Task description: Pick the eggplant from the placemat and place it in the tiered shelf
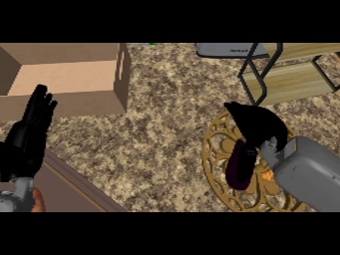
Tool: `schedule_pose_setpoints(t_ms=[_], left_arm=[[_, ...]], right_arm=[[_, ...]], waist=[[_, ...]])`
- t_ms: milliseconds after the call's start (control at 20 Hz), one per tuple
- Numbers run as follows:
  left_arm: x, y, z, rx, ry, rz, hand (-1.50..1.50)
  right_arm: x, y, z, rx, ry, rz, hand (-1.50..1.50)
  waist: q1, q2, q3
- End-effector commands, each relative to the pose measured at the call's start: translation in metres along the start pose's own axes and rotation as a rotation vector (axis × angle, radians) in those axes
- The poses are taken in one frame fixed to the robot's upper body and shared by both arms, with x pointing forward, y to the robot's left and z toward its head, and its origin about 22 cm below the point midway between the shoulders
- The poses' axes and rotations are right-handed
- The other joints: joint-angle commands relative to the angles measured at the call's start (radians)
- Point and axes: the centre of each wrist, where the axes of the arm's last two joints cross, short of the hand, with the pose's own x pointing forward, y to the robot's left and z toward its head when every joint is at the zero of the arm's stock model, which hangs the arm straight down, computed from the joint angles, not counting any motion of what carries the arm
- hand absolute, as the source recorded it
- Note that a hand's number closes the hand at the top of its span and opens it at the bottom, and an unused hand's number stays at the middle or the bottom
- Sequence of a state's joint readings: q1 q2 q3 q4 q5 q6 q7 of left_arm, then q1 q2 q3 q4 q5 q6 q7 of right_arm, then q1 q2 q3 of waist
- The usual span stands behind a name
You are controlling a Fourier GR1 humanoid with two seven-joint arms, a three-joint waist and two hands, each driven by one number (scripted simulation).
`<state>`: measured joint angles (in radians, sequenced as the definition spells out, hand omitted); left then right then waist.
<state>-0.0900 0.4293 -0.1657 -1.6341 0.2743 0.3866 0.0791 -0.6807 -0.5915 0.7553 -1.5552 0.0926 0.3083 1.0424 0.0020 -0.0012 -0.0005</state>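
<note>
Far left, the left hand (31,130) is just parked near the edge of the view, flat and open with its fingers straight up and held close together, not holding anything. It's well apart from everything that matters here. Below it a brown strip (73,185) runs diagonally across the lower-left corner.

Behind that hand there's an open cardboard box (62,79) sitting on the speckled counter (165,124), with a cut-out handle slot on the side facing right.

Moving right, there's a round gold placemat (218,144) with a lacy cut-out pattern. The eggplant (240,167) is on it, dark purple and lying lengthwise toward the left half of the mat.

The right hand (255,124) is directly over the far end of the eggplant, its back toward the camera, so it hides that end. Honestly can't tell whether it's closed on the eggplant or just over it, since the black hand blocks the contact spot. Its grey forearm (319,174) comes in from the lower right and covers the mat's right edge.

Upper right is the tiered shelf (297,79), a black wire frame with light wooden levels, just past the placemat. A grey object (224,50) sits to its left at the top edge.
</note>
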Motion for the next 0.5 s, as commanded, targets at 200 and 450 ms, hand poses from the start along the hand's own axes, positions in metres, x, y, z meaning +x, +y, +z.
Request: schedule_pose_setpoints(t_ms=[200, 450], left_arm=[[-0.008, -0.012, 0.006, 0.004, -0.005, 0.007, 0.0], [0.01, -0.005, 0.008, -0.018, 0.011, 0.01, 0.0]], right_arm=[[-0.013, 0.05, -0.017, 0.05, 0.1, 0.052, -1.5], [-0.017, 0.034, -0.01, 0.025, 0.096, 0.039, -1.5]], waist=[[-0.002, 0.001, 0.0], [0.0, 0.0, 0.0]])
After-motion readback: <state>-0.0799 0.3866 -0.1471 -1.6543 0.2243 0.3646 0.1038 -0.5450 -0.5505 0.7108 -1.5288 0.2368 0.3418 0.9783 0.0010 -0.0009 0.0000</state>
